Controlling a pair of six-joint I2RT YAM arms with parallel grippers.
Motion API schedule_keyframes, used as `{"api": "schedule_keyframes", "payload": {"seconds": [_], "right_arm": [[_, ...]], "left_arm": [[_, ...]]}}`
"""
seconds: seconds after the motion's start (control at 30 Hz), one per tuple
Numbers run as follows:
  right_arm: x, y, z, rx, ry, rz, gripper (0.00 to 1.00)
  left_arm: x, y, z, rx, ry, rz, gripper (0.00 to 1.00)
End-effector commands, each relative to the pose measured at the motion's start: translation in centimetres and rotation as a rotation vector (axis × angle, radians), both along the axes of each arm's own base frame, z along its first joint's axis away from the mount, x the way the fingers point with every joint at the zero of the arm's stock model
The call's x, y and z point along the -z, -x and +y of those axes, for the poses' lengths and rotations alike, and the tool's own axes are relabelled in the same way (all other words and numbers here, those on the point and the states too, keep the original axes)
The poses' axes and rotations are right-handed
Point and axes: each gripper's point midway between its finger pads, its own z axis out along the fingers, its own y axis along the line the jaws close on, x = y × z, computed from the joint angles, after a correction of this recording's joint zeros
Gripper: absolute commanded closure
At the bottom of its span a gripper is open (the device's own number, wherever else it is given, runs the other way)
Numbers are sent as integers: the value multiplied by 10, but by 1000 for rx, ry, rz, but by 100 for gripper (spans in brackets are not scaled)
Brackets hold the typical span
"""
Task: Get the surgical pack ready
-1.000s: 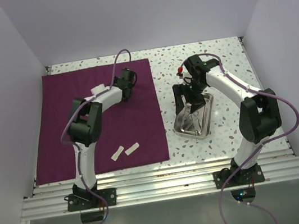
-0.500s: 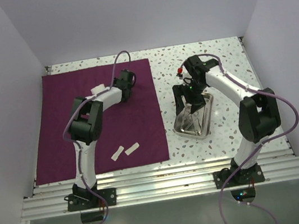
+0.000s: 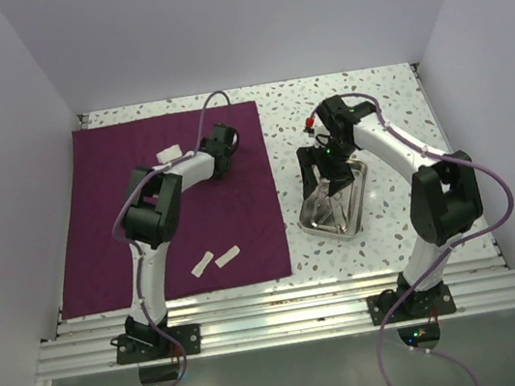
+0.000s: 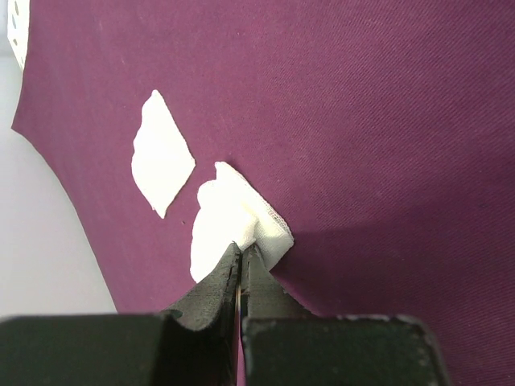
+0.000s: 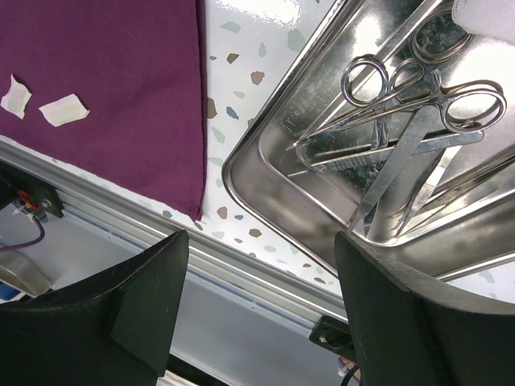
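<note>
The maroon cloth (image 3: 172, 207) lies flat on the left of the table. My left gripper (image 4: 241, 251) is shut on a crumpled white gauze pad (image 4: 241, 221) just above the cloth, and another pad (image 4: 161, 153) lies flat beside it. In the top view my left gripper (image 3: 219, 142) is near the cloth's back edge, with one pad (image 3: 169, 154) showing beside the arm. The steel tray (image 5: 269, 181) holds scissors (image 5: 386, 80) and tweezers (image 5: 394, 185). My right gripper (image 5: 257, 281) hangs wide open and empty over the tray's (image 3: 313, 218) far end.
Two more gauze pads (image 3: 214, 259) lie near the cloth's front edge, also seen in the right wrist view (image 5: 64, 110). A white strip (image 5: 487, 16) shows at the tray's far corner. An aluminium rail (image 3: 276, 312) runs along the table's front. Walls close in on both sides and the back.
My left wrist has shifted slightly, and the pad beside the arm shows a little more. The right arm and the tray have not moved.
</note>
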Motion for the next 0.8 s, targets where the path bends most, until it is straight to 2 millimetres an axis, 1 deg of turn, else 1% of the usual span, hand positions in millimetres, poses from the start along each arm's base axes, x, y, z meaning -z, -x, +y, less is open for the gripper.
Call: {"api": "schedule_keyframes", "payload": {"seconds": [0.0,0.07,0.1,0.13,0.2,0.23,0.37,0.53,0.67,0.7,0.77], "right_arm": [[-8,-2,0,-11,-10,-7,23],[-7,-2,0,-12,-10,-6,23],[-7,-1,0,-13,-8,-5,23],[-8,-1,0,-14,-10,-7,23],[-7,-2,1,-14,-12,-7,23],[-7,-2,1,-13,-13,-6,23],[-7,-1,2,-12,-21,-1,23],[-6,0,2,-9,-24,1,23],[-7,0,2,-11,-25,-6,23],[-7,1,3,-11,-27,-6,23],[-8,1,3,-11,-29,-7,23]], "left_arm": [[-9,-8,-11,-1,62,-37,100],[-7,-7,-9,-12,51,-31,99],[-10,-9,-9,-27,52,-44,94],[-12,-9,-8,-33,54,-47,87],[-17,-9,-7,-58,56,-62,82],[-20,-9,-6,-68,56,-68,78],[-28,-10,-6,-105,76,-90,74],[-37,-9,-15,-106,118,-91,73],[-32,1,-18,-97,138,-58,73],[-27,4,-19,-91,143,-43,71],[-26,7,-18,-92,140,-34,68]]}}
